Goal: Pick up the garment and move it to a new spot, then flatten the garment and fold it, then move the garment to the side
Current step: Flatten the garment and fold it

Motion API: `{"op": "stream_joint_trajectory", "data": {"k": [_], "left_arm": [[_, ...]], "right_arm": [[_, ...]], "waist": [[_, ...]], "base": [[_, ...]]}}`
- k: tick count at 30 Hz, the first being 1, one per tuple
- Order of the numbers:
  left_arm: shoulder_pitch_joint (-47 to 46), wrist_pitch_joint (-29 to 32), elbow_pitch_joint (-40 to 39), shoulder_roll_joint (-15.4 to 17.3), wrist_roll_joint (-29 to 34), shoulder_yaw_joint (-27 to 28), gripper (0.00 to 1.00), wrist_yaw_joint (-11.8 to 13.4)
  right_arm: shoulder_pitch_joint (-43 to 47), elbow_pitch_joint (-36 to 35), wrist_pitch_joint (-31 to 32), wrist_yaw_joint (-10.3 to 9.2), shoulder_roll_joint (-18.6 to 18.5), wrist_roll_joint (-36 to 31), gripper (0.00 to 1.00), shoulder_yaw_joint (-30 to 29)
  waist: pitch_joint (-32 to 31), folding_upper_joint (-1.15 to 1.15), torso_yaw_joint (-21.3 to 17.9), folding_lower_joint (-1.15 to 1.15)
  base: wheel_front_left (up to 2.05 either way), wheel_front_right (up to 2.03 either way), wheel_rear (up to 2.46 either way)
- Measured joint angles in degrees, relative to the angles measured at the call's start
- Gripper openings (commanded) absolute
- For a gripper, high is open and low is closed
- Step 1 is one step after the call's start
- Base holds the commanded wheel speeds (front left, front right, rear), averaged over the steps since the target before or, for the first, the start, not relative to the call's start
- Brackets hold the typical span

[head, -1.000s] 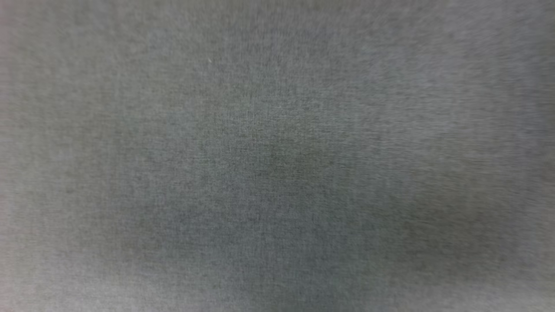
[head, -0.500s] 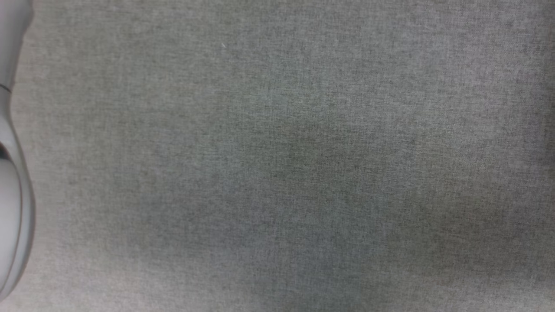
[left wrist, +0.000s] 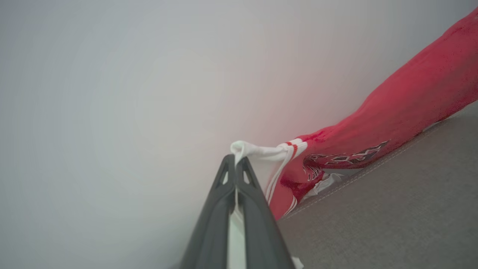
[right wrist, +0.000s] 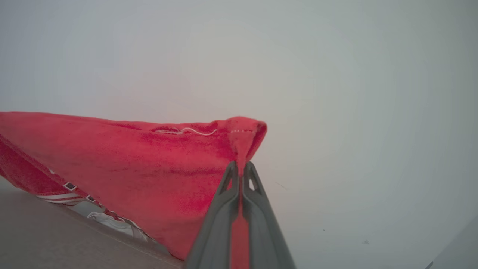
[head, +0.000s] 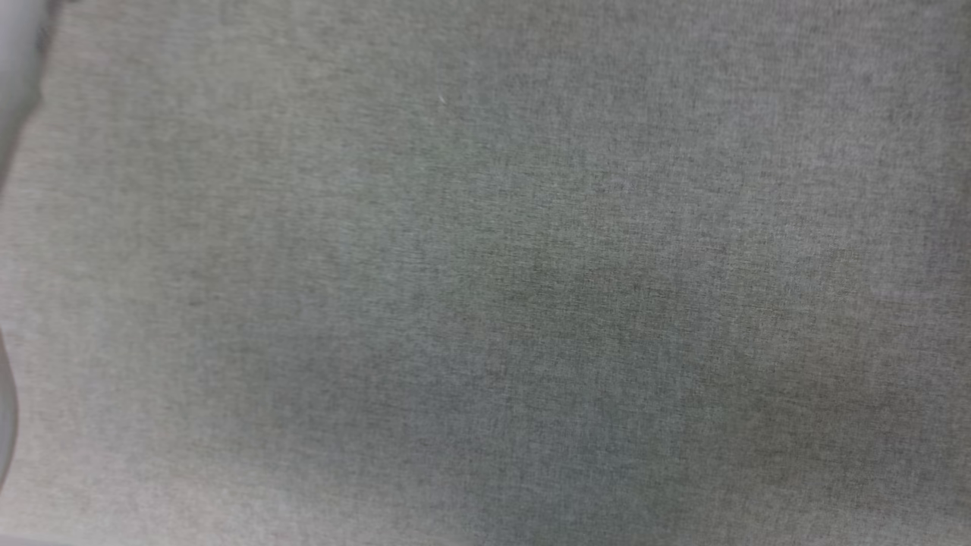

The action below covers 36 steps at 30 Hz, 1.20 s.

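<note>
The garment [left wrist: 410,104] is a red shirt with white sleeves and striped trim, stretched above a grey fabric surface [left wrist: 392,209]. In the left wrist view my left gripper [left wrist: 236,158] is shut on a bunched white sleeve edge, and the red cloth with black print trails off to the right. In the right wrist view my right gripper [right wrist: 241,166] is shut on a red hemmed corner of the garment [right wrist: 130,160], which hangs away to the left and reaches down to the grey surface [right wrist: 56,235].
The head view looks straight down on the grey woven fabric surface [head: 531,288], with a pale sliver of my left arm [head: 19,68] at the upper left edge. A plain pale wall [left wrist: 130,93] stands behind the garment in both wrist views.
The head camera has shifted. The pale arm came into the left edge half a second ago and now shows less of itself.
</note>
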Motion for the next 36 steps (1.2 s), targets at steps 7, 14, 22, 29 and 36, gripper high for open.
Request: {"op": "stream_joint_trajectory", "data": {"k": [7, 14, 22, 29, 36], "left_arm": [[7.9, 4.1, -12.9, 5.3, -6.4, -9.6, 0.0, 0.0], [18.9, 7.1, -23.4, 11.6, -13.1, -14.2, 0.0, 0.0], [34.1, 11.1, -37.7, 18.7, -17.9, -15.8, 0.0, 4.3], [48.7, 13.7, -55.9, 26.4, -23.7, -16.3, 0.0, 15.5], [61.0, 13.8, -71.7, 31.4, -27.2, -16.8, 0.0, 27.4]], "right_arm": [[6.7, -0.8, 0.0, 0.0, -3.0, 8.3, 0.0, 7.8], [17.6, -6.0, 0.6, 0.0, -7.2, 17.9, 0.0, 14.1], [32.6, -15.7, 4.6, 0.0, -13.0, 26.1, 0.0, 15.6], [48.1, -26.2, 8.5, 0.01, -16.4, 28.5, 0.0, 13.3], [65.5, -37.4, 12.2, 0.01, -16.3, 27.9, 0.0, 6.7]], "waist": [[-3.7, 0.0, 1.0, 0.0], [-8.6, 0.0, 1.4, 0.0], [-15.1, 0.0, 1.4, 0.0], [-20.8, 0.0, 1.2, 0.0], [-25.2, 0.0, 0.4, 0.0]], "base": [[0.0, 0.0, 0.0], [0.0, 0.0, 0.0], [0.0, 0.0, 0.0], [0.0, 0.0, 0.0], [0.0, 0.0, 0.0]]}}
